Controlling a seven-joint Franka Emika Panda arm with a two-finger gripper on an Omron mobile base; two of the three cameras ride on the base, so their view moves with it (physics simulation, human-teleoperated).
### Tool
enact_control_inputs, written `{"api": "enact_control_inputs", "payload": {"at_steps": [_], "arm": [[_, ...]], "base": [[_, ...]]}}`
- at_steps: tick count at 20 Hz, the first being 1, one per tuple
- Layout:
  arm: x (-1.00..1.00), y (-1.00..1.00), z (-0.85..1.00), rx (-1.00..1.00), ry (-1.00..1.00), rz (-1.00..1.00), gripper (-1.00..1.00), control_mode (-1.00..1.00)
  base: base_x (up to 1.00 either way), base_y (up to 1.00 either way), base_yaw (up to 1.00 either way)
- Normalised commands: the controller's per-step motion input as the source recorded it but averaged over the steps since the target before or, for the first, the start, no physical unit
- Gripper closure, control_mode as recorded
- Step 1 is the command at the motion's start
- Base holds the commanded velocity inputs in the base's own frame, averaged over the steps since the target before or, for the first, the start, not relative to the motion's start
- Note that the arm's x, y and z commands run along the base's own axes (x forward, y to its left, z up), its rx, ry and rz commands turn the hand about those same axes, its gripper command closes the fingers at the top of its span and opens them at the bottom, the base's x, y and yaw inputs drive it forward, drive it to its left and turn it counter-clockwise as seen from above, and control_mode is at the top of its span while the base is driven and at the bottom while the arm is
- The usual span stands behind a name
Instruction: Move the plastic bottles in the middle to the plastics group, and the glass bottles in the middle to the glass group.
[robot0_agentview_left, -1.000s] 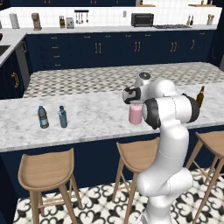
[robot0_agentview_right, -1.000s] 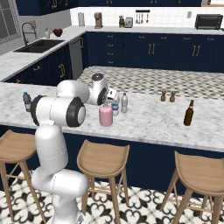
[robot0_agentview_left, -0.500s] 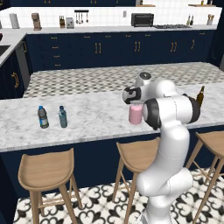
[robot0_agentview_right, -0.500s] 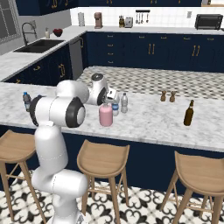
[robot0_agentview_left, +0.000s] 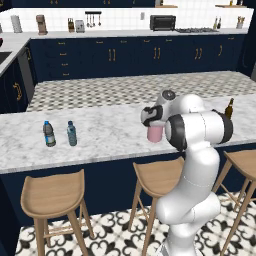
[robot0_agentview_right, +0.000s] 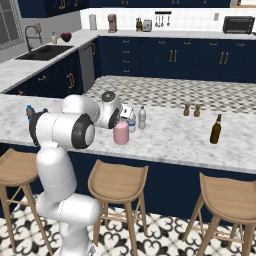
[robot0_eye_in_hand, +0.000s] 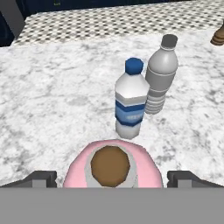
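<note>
Hand view: gripper (robot0_eye_in_hand: 112, 177) was held spread wide, astride the pink bottle (robot0_eye_in_hand: 111, 168) near the counter's (robot0_eye_in_hand: 52, 100) front edge; 2 water bottles (robot0_eye_in_hand: 130, 100) just behind remained unsorted, nothing moved

My pink bottle (robot0_eye_in_hand: 111, 168) stands upright at the marble counter's (robot0_agentview_right: 165, 137) front edge. Just behind it stand the blue-labelled bottle (robot0_eye_in_hand: 130, 99) and the plain grey one (robot0_eye_in_hand: 159, 74), upright, almost touching each other.
</note>
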Motion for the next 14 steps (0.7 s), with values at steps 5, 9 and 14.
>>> {"api": "enact_control_inputs", "payload": {"at_steps": [5,9,14], "arm": [[0.0,0.03,0.0,0.0,0.0,0.0,-1.0,-1.0],[0.01,0.02,0.0,0.0,0.0,0.0,-1.0,-1.0],[0.06,0.0,0.05,0.0,0.0,0.0,-1.0,-1.0]], "base": [[0.0,0.0,0.0],[0.0,0.0,0.0],[0.0,0.0,0.0]]}}
